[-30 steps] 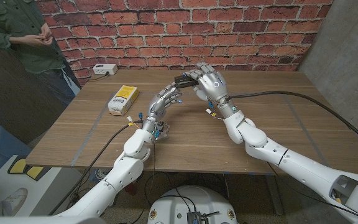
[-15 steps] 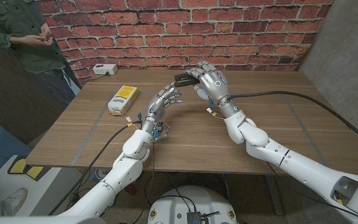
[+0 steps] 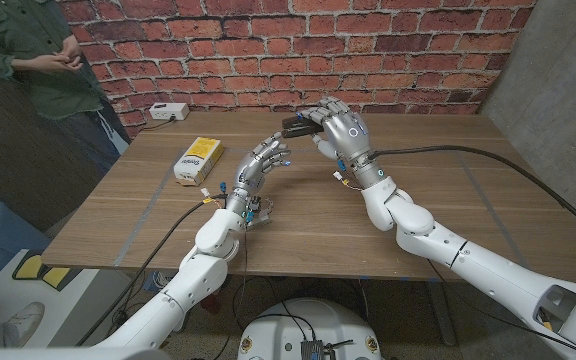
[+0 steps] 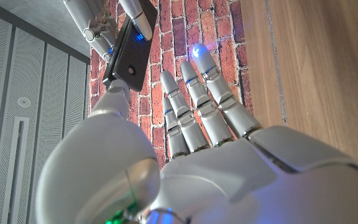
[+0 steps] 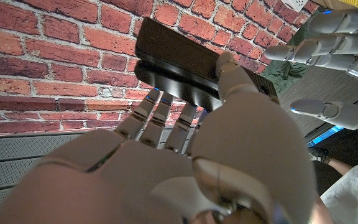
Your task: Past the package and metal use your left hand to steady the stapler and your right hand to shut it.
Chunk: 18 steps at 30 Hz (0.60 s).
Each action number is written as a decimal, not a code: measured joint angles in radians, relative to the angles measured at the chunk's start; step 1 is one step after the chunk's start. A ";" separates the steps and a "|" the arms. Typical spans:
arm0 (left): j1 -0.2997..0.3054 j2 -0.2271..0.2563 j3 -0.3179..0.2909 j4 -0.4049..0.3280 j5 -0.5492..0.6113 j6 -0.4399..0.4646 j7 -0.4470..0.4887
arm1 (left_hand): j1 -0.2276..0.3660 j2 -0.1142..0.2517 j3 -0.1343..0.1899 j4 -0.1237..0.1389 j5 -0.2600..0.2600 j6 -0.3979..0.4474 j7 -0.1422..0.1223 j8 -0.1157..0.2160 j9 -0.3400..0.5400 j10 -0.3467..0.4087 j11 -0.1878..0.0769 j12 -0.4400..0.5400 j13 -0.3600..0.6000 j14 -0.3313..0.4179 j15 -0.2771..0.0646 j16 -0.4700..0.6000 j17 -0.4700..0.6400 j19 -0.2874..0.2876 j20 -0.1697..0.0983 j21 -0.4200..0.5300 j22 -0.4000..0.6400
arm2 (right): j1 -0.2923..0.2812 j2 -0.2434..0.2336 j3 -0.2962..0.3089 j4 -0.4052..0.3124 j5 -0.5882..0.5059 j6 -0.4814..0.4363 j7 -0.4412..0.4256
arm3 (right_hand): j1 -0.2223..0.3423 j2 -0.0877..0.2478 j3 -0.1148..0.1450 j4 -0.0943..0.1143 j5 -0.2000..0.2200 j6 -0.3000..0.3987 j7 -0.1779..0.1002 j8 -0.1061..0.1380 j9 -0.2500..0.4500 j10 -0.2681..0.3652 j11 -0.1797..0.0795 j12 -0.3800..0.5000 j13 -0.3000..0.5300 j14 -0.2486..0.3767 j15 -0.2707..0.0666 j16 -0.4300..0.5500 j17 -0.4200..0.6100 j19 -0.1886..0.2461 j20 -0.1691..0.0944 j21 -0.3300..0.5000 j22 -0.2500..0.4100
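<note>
Both hands up | your right hand (image 3: 340,131) grips stapler (image 3: 296,127) above tabletop (image 3: 448,190) | left hand (image 3: 264,160) spread, empty, beside it | next: steady, then press shut

From my head I look down over the table (image 3: 448,215) toward the brick wall (image 3: 388,50). Each wrist camera sits close behind its own hand, facing that wall; both share the black stapler (image 4: 128,53) with the head view.
</note>
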 measured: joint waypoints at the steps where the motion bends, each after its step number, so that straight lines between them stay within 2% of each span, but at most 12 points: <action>1: 0.000 0.000 0.000 0.000 0.000 0.000 0.000 | 0.000 0.000 0.000 0.000 0.000 0.000 0.000 0.000 0.000 0.000 0.000 0.000 0.000 0.002 0.002 0.000 0.000 0.000 0.000 0.000 0.000 | -0.001 0.000 0.002 0.000 0.002 0.001 0.000 | 0.000 0.000 0.002 -0.002 0.001 0.001 -0.001 -0.003 0.000 0.000 0.000 0.000 0.000 0.000 0.000 0.000 0.000 -0.001 0.004 0.000 0.000; 7: -0.001 0.001 0.000 -0.001 -0.003 0.004 -0.003 | -0.003 -0.003 0.000 0.000 0.000 0.011 0.000 0.000 -0.005 0.003 -0.003 0.000 0.000 0.007 0.000 0.000 0.000 0.000 0.000 0.000 0.000 | -0.005 0.001 0.010 -0.004 0.017 0.008 0.001 | 0.000 0.000 0.004 -0.004 0.009 0.014 -0.007 -0.016 0.000 0.000 0.000 0.000 0.000 0.000 0.000 -0.011 0.000 -0.005 0.007 -0.004 0.000; 12: -0.004 0.001 0.000 0.000 -0.004 0.006 -0.005 | -0.005 -0.005 0.000 0.000 0.000 0.014 0.004 0.000 -0.009 0.008 0.000 0.000 0.000 0.007 0.000 0.000 -0.005 0.002 0.002 -0.004 0.000 | -0.008 0.002 0.015 -0.006 0.028 0.013 0.005 | 0.000 0.000 0.005 -0.005 0.009 0.014 -0.007 -0.019 0.003 0.000 0.000 0.000 0.000 0.000 0.000 -0.015 0.006 -0.009 0.004 -0.004 0.005; 18: -0.006 0.000 0.000 0.003 -0.005 0.006 -0.008 | -0.006 -0.005 0.000 0.000 0.000 0.025 -0.004 0.000 -0.012 0.015 -0.003 0.000 0.000 0.007 0.000 0.000 -0.005 0.002 0.002 -0.006 0.000 | -0.010 0.005 0.021 -0.007 0.038 0.018 0.008 | 0.000 0.000 0.008 -0.008 0.009 0.023 -0.008 -0.019 0.009 0.000 0.000 0.000 0.000 -0.004 -0.004 -0.015 0.018 -0.014 0.009 -0.004 0.005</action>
